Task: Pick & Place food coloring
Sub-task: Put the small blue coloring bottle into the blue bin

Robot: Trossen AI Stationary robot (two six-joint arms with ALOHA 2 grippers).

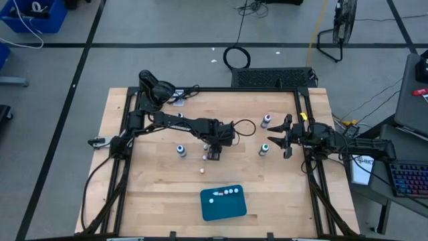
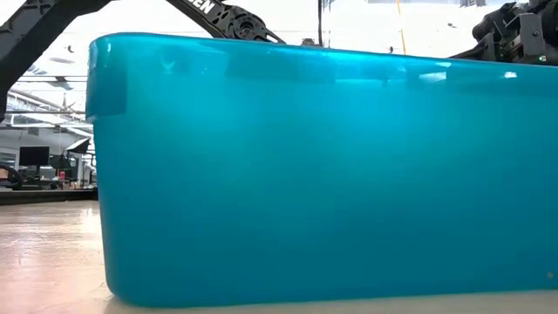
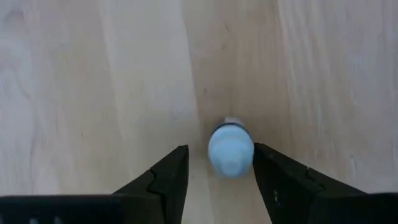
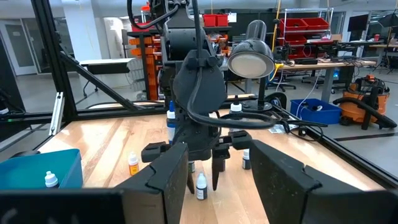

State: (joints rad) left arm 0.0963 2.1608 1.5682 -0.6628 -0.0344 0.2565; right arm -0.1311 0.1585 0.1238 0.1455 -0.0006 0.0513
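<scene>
The left gripper [image 1: 213, 154] hangs near the centre of the high view, pointing down at the table [image 1: 154, 194]; in its wrist view the fingers [image 3: 163, 180] are partly open with a small white-capped bottle [image 3: 231, 150] between them, closer to one finger, and whether either pad touches it I cannot tell. Just left of the gripper in the high view stand a tiny whitish bottle [image 1: 204, 156] and a blue bottle [image 1: 180, 150]; another tiny one [image 1: 200, 172] lies below, with bare wood around it. The teal tray [image 1: 223, 209] sits at lower centre, well short of the table's front edge, with a few small bottles [image 1: 229, 192] along its upper side. The right gripper [image 1: 282, 140] waits at centre right, fingers apart and empty, between a purple bottle [image 1: 266, 120] above it and a green bottle [image 1: 264, 149] at its lower left. Open wood lies at the lower left and lower right corners.
</scene>
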